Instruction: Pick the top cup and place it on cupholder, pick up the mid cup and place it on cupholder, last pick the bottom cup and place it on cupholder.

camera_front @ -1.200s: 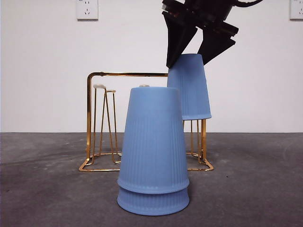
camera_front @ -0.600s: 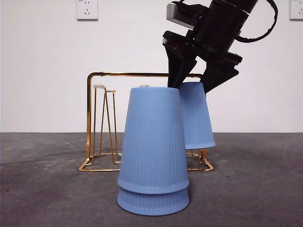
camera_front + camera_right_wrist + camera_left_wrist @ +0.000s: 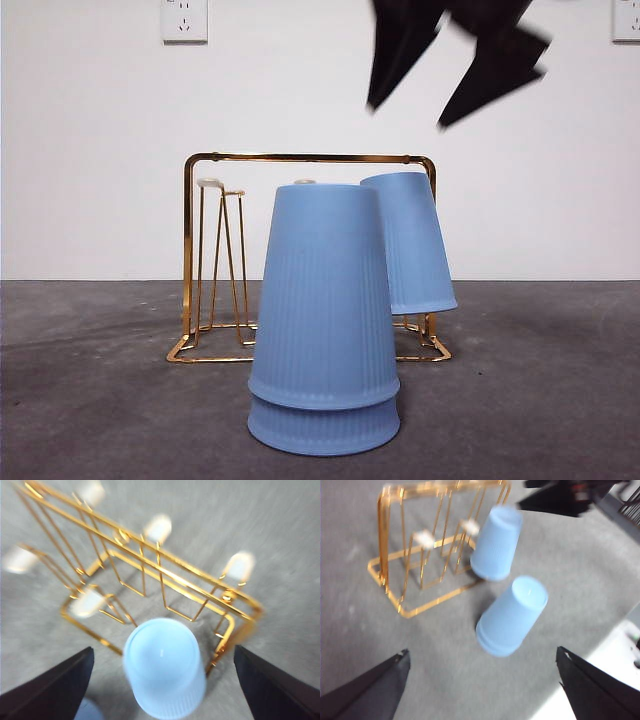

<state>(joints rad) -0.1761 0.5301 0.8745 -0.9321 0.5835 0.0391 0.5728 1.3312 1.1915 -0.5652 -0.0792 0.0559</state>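
While both hands (image 3: 455, 105) gape, stacked cups (image 3: 323, 320) front the cupholder (image 3: 200, 260).

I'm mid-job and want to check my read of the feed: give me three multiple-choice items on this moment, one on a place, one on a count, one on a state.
1. Where is the single blue ribbed plastic cup?
A. on the gold wire cupholder
B. lying on the table
C. in the left gripper

2. How many cups are in the upside-down stack of blue cups?
A. one
B. two
C. three

3. The right gripper is:
A. shut on a cup
B. open above the rack
C. out of view

A: it sits tilted on a peg. B: two rims show. B: jaws spread, holding nothing.
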